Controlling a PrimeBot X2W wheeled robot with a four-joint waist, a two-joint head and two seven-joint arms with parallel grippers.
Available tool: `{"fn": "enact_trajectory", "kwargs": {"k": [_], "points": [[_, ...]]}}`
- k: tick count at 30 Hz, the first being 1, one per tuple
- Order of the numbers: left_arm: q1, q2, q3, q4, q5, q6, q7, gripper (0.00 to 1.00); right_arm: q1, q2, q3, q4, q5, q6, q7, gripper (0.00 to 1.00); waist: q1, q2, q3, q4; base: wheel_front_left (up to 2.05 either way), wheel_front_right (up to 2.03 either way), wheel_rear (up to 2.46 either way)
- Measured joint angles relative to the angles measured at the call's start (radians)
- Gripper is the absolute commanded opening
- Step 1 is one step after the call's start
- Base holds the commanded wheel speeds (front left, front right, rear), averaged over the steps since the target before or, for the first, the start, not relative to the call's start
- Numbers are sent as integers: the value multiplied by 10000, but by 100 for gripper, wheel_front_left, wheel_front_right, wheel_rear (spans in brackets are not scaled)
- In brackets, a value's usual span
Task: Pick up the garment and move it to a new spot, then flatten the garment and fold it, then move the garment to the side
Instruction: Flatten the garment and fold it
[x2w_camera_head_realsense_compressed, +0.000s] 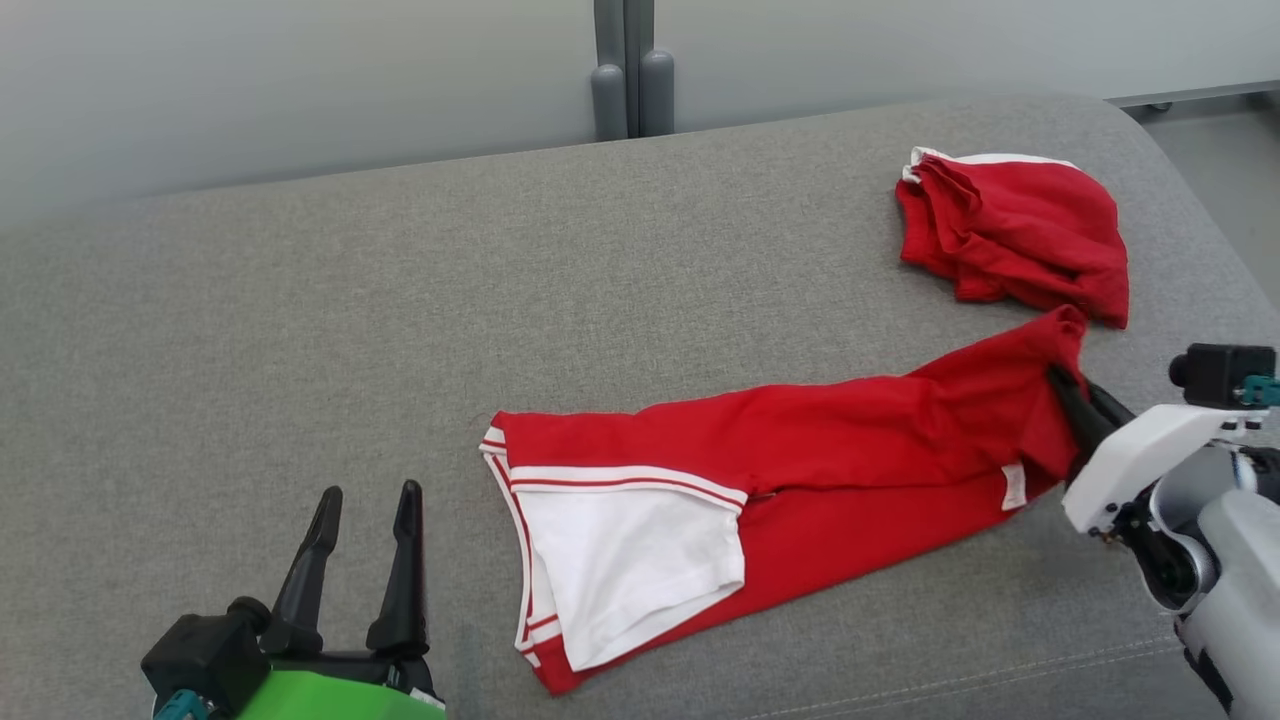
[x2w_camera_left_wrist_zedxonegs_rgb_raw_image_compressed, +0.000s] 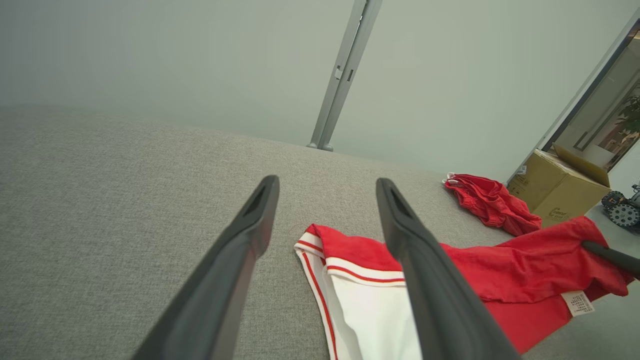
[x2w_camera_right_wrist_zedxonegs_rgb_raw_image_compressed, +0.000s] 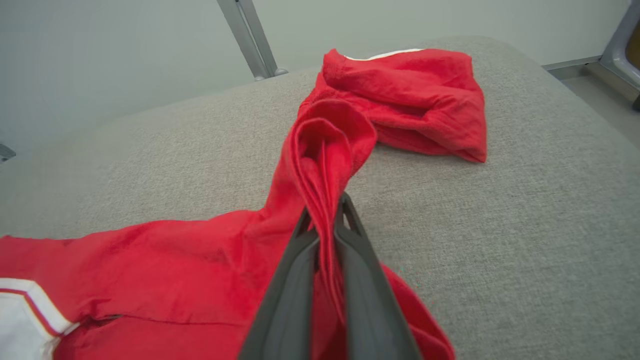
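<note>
My right gripper (x2w_camera_right_wrist_zedxonegs_rgb_raw_image_compressed: 326, 209) is clenched on a bunched end of the red-and-white cotton garment (x2w_camera_head_realsense_compressed: 850, 440), sprawled on the grey woven cushion (x2w_camera_head_realsense_compressed: 300, 330); left gripper (x2w_camera_head_realsense_compressed: 369, 490) released. Risk: my pull could catch the crumpled red cloth (x2w_camera_head_realsense_compressed: 1015, 240) just beside.

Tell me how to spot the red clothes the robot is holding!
On the big grey cushion lie two red clothes. Yours is the long garment stretched across the front. Unlike the crumpled bundle at the far right, it has a white panel with red stripes, and the right fingers pinch its end.
</note>
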Motion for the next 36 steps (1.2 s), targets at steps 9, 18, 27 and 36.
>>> {"fn": "enact_trajectory", "kwargs": {"k": [9, 18, 27, 36], "points": [[-2, -25, -38, -52, 0, 0, 0, 100, -7, 882, 1743, -1569, 63, 84, 380, 0, 0, 0, -322, -74, 0, 0, 0], [1, -73, -142, -48, -2, 0, 0, 100, 10, 1177, 3442, -3041, 499, 84, 1118, 0, 0, 0, -564, 148, 0, 0, 0], [1, -188, -318, -52, -2, 0, 2, 100, -208, 1814, 4109, -3321, 834, 84, 1584, 0, 1, 0, -645, 739, 0, 0, 0], [-1, -238, -451, -52, -2, 0, 4, 100, -524, 2188, 3762, -2096, 1271, 84, 1906, 0, 0, 0, -668, 1600, 0, 0, 0]]}}
